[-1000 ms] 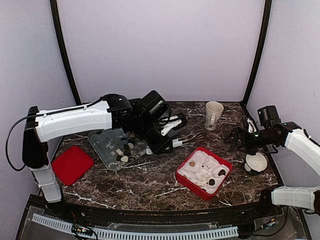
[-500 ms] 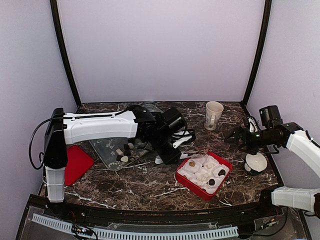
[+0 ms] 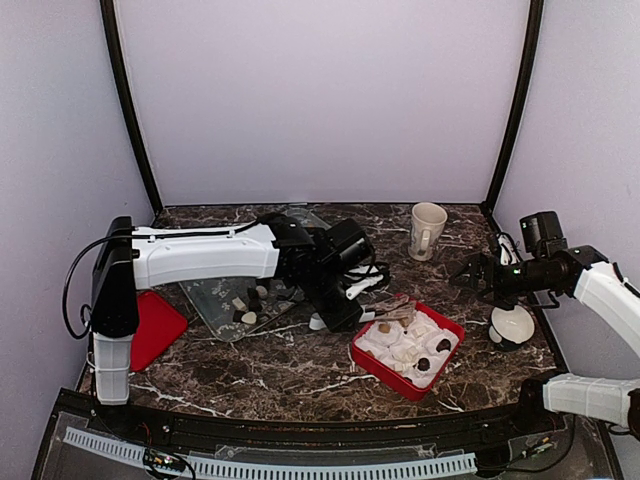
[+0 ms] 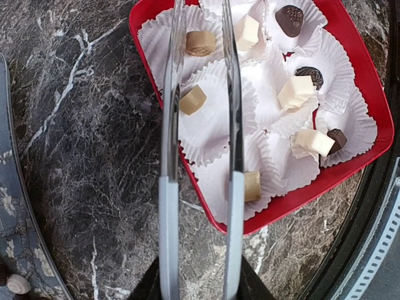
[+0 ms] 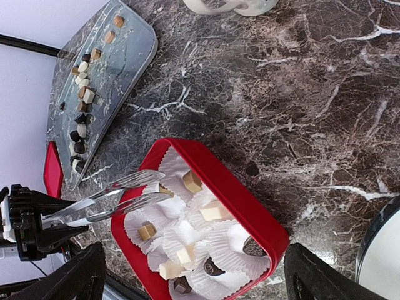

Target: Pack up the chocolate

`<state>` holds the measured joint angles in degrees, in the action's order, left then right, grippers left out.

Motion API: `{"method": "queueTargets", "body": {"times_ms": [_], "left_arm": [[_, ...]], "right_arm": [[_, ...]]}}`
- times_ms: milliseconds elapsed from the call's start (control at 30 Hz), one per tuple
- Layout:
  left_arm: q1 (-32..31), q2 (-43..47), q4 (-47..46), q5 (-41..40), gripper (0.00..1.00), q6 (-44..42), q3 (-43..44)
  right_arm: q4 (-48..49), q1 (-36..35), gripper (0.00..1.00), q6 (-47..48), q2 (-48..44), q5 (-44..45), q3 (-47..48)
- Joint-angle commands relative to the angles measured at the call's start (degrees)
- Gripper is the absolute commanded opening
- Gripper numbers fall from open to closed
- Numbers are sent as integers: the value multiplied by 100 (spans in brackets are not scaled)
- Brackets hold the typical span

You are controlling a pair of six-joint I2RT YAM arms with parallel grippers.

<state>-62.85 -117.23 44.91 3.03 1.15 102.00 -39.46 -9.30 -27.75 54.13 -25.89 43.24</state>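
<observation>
left hand (image 4: 199, 287) was clenched on a pair of tongs (image 4: 232, 125), blades pointing out ahead of it over the red box (image 4: 370, 115). the blades stood a little apart. their tips ran off the top of the wrist view, so i couldn't tell if a piece was pinched there.

packing looked partly done. i counted about nine pieces of chocolate (image 4: 192, 100) already sitting in the white paper cups (image 4: 212, 150) inside the box: tan, cream and dark mixed. one tan piece lay right under the blades, close ahead of the left hand. the rest spread further out and to that hand's right. some cups looked empty.

a lot was left. a row of loose pieces (image 5: 83, 95) lay on the clear tray (image 5: 128, 53), behind the left hand and well apart from the box. i judged more trips between tray and box were needed. the red lid (image 3: 145, 330) lay on the surface (image 3: 300, 370) beyond the tray, not on the box, so closing wasn't done.

right hand (image 3: 470, 272) was spread wide with nothing in it, hanging off to the box's far side, well apart from any chocolate.
</observation>
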Motion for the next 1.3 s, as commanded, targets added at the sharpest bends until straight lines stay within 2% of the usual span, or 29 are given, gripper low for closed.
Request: {"method": "queueTargets", "body": {"times_ms": [0, 267, 533, 867, 1033, 1133, 1267], "left_arm": [[-4, 95, 35, 69, 30, 93, 215], [256, 991, -90, -131, 27, 497, -190], [1370, 2462, -499, -131, 27, 1060, -1528], [2506, 3245, -609, -68, 27, 1582, -2572], [2362, 3244, -1231, 758, 30, 1495, -3003], [1963, 2951, -1355, 684, 30, 1311, -2968], [1441, 2144, -1433, 532, 30, 1156, -2474]], "right_arm": [[38, 51, 100, -21, -70, 23, -35], [53, 48, 100, 0, -70, 29, 2], [138, 46, 100, 33, -14, -46, 2], [155, 51, 100, 46, 10, -69, 27], [161, 51, 100, 61, 8, -72, 9], [185, 53, 100, 50, 34, -67, 13], [212, 51, 100, 33, 76, -92, 5]]}}
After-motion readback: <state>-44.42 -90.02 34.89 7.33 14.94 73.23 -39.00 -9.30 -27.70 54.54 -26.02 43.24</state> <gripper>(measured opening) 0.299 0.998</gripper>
